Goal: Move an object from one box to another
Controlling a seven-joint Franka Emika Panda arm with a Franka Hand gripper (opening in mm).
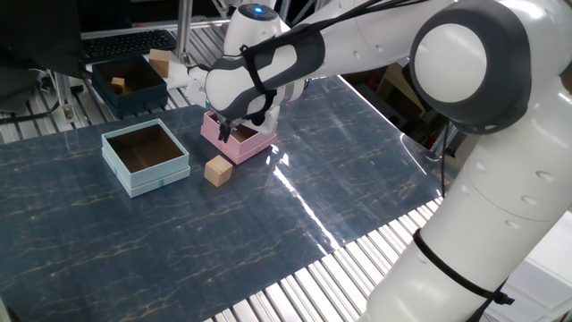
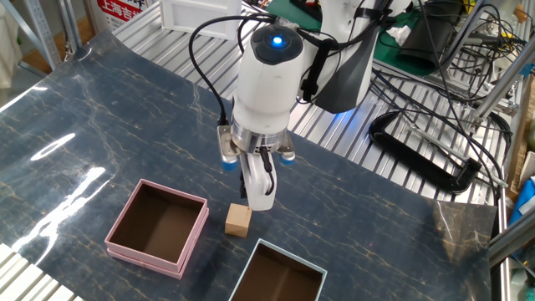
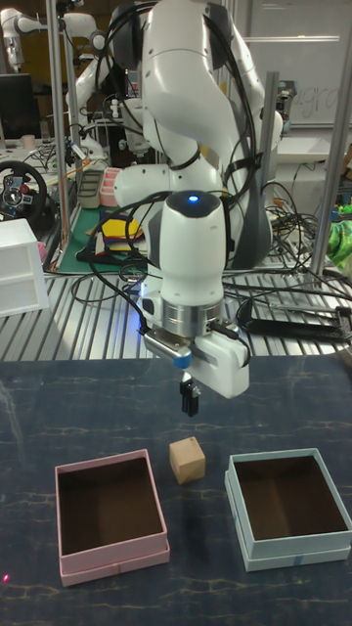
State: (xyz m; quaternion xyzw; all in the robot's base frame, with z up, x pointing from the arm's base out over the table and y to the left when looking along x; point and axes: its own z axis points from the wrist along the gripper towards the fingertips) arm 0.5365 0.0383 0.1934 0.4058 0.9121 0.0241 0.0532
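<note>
Boxes on the blue marbled table (image 1: pixel 357 170) are numbering two: one pink box (image 3: pixel 108 518) and one light blue box (image 3: pixel 290 507), both showing brown insides with nothing in them. One small wooden cube (image 3: pixel 187 458) is sitting on the table between the two boxes, just beside the pink box but not inside either; in the tall fixed view it is lying nearer the pink one. Cube has no long axis, it is resting flat on one face, turned slightly so its edges are running a bit off the box edges. One dark navy box (image 1: pixel 128 82) is sitting off the mat on the metal slats at the back, holding a small tan block, with another tan block (image 1: pixel 160 63) at its far edge. One robot arm (image 1: pixel 465 134) is reaching over the scene. Its gripper (image 3: pixel 190 399) is hanging in the air above and just behind the cube, pointing down, fingers drawn close together with nothing held; no contact with cube or boxes.
</note>
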